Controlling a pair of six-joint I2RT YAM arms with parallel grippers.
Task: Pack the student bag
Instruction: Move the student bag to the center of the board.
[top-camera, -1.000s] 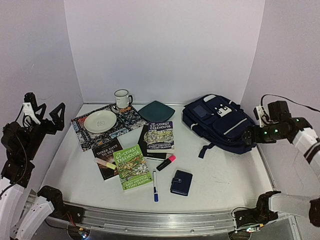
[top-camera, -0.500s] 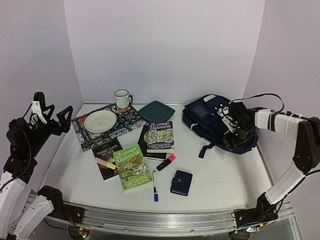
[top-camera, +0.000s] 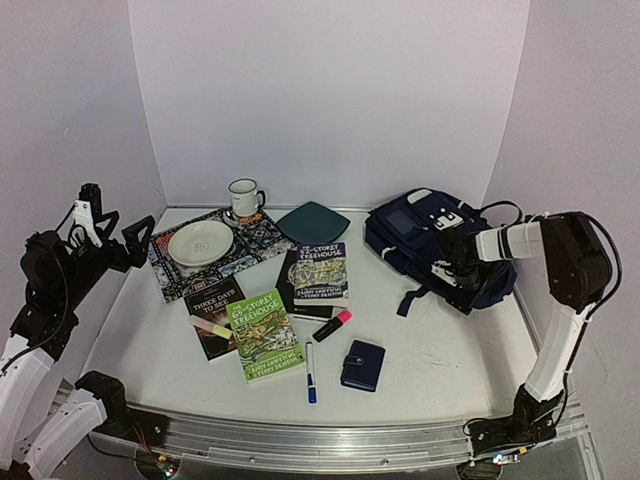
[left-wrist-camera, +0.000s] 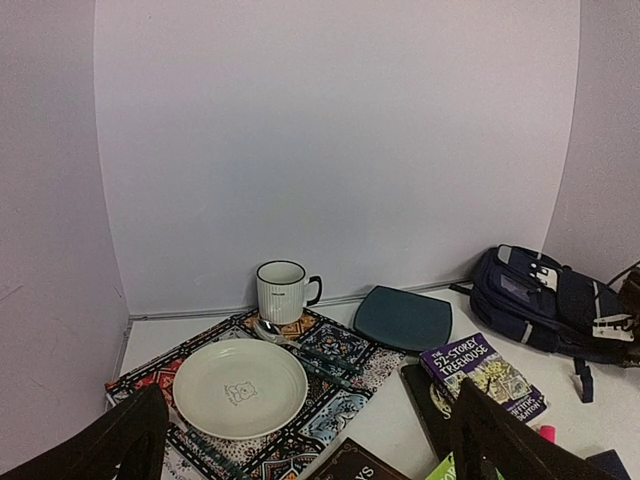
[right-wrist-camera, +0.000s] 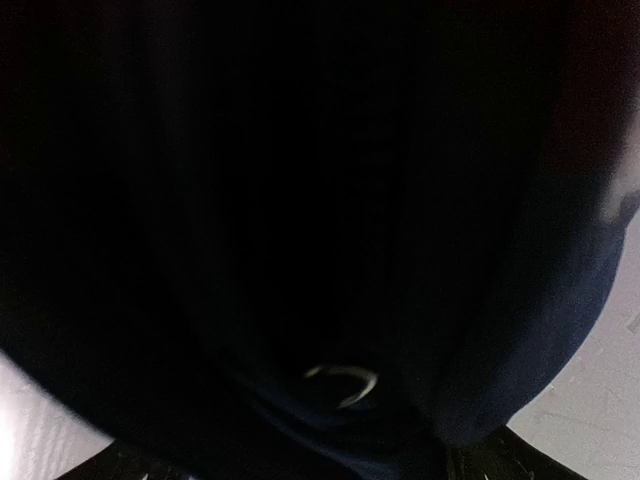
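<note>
Right hand (top-camera: 452, 262) is pressed against the front face of the large navy-blue fabric backpack (top-camera: 415, 232). It is so close that its wrist view is nearly all dark cloth. Its fingers show only as dark tips at the lower corners, spread apart with fabric between them and nothing visibly pinched. Just ahead of the hand is a small pale curved glint (right-wrist-camera: 341, 379), perhaps a zipper ring, though it is too dim to be sure. The bag lies on the white bench (top-camera: 440, 340), directly under this hand, and looks zipped.

Left hand (top-camera: 115, 222) hangs high and far off to the side, spread and empty.

I judge the step to be opening the bag, since nothing is packed. The green paperback book (top-camera: 264, 333), blue pen (top-camera: 310, 372) and small navy snap wallet (top-camera: 362, 365) lie well to the hand's left. The next move calls for finding a zipper pull, closing on it rather than on loose cloth, and drawing along the zipper line.
</note>
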